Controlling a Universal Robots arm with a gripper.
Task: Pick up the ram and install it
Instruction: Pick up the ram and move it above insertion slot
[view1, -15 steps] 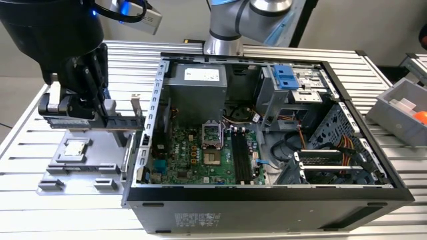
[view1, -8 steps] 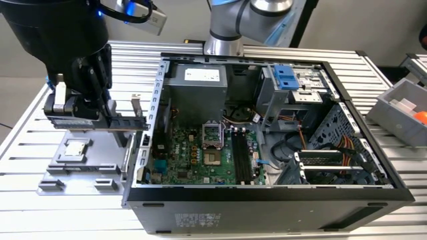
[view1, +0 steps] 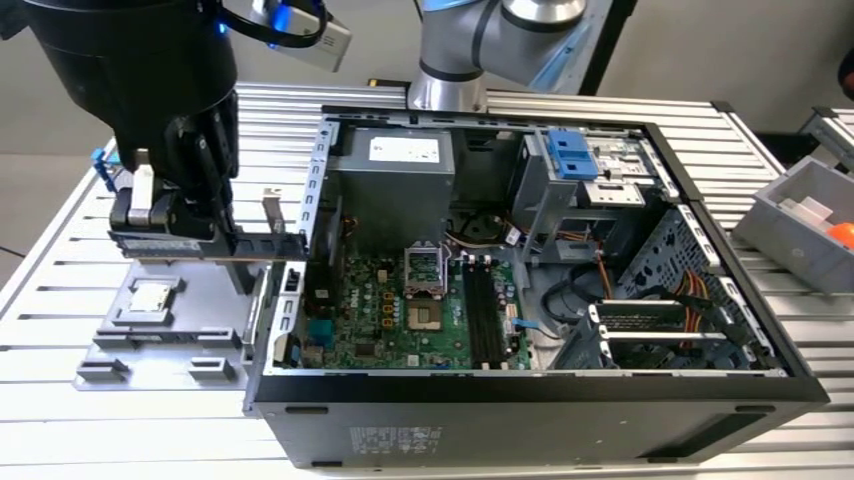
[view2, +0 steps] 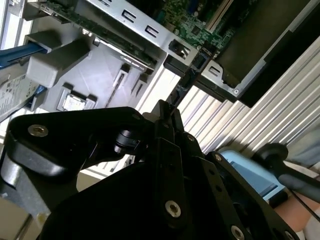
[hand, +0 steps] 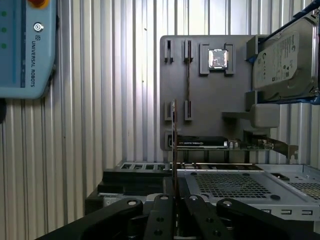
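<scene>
The ram (hand: 173, 150) stands edge-on, pinched between my closed fingers (hand: 161, 220) over the grey fixture (hand: 210, 100), its far edge free for seating.

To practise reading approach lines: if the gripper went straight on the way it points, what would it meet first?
Probably the grey tray. The gripper, shut on the ram, points at the tray's slotted plate, though depth is unclear.

The arm (view1: 461, 40) is silver-grey with rounded joints. Its gripper (view2: 165, 112) is matte black and angular, studded with silver screws (view2: 173, 208).
</scene>
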